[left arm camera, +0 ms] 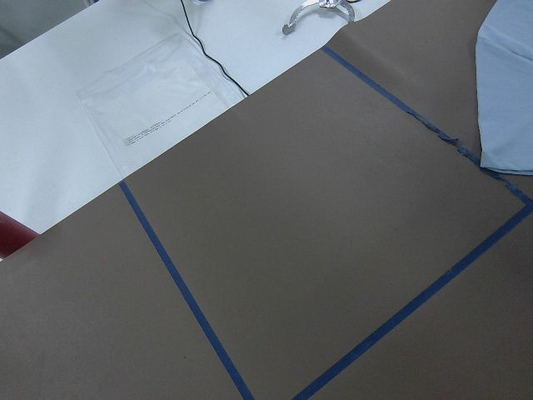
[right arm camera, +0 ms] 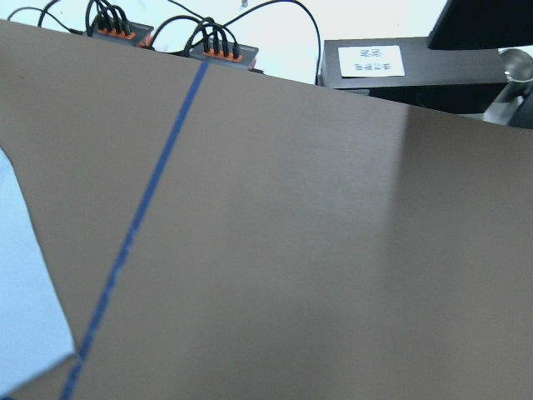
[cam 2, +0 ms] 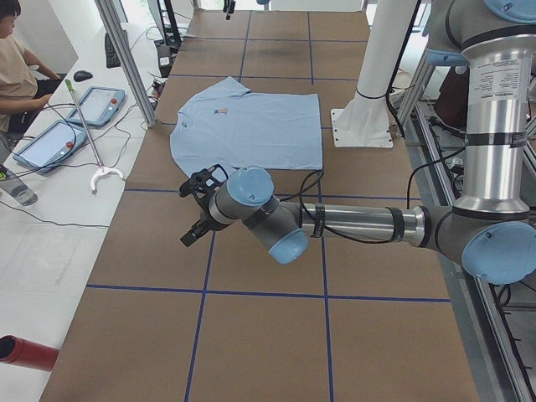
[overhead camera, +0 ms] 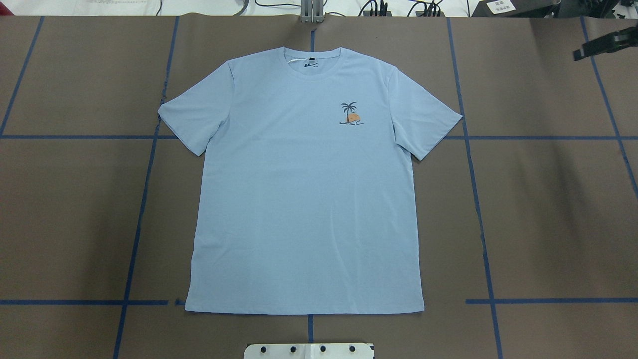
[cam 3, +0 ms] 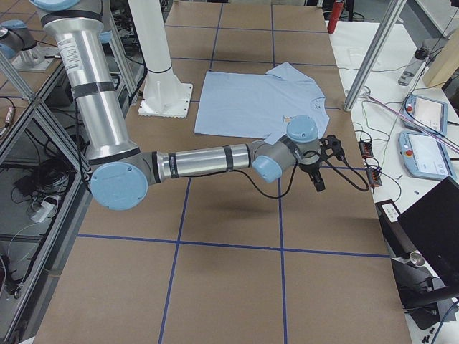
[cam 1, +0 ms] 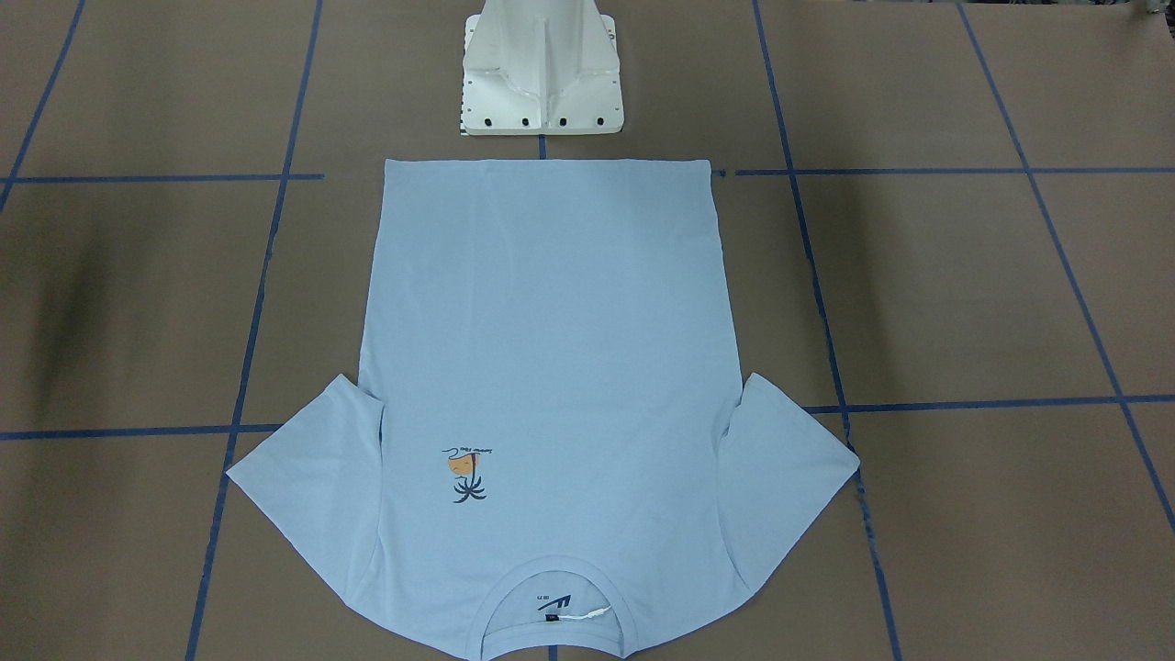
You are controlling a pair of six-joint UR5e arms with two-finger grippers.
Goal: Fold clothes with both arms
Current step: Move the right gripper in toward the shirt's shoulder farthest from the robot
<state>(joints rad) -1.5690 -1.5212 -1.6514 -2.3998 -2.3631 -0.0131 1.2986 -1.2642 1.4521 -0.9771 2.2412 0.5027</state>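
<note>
The clothes are one light blue T-shirt point(overhead camera: 304, 199) that lies flat and face up on the brown table, with its collar point(overhead camera: 312, 62) at the far edge and its hem toward the robot's base. It also shows as the T-shirt point(cam 1: 551, 349), point(cam 2: 251, 126), point(cam 3: 251, 104). My left gripper point(cam 2: 189, 213) hovers above bare table well to the shirt's left, and only the exterior left view shows it. My right gripper point(cam 3: 328, 165) hovers off the shirt's right sleeve. Whether either one is open or shut I cannot tell. Each wrist view catches only a sleeve edge point(left arm camera: 508, 92), point(right arm camera: 21, 292).
The white pedestal base point(cam 1: 542, 83) stands just behind the hem. Blue tape lines point(overhead camera: 478, 199) grid the brown table. A person point(cam 2: 17, 67) sits at the side bench with tablets point(cam 2: 96, 105) and cables. A black shape point(overhead camera: 605, 45) juts into the overhead view's top right.
</note>
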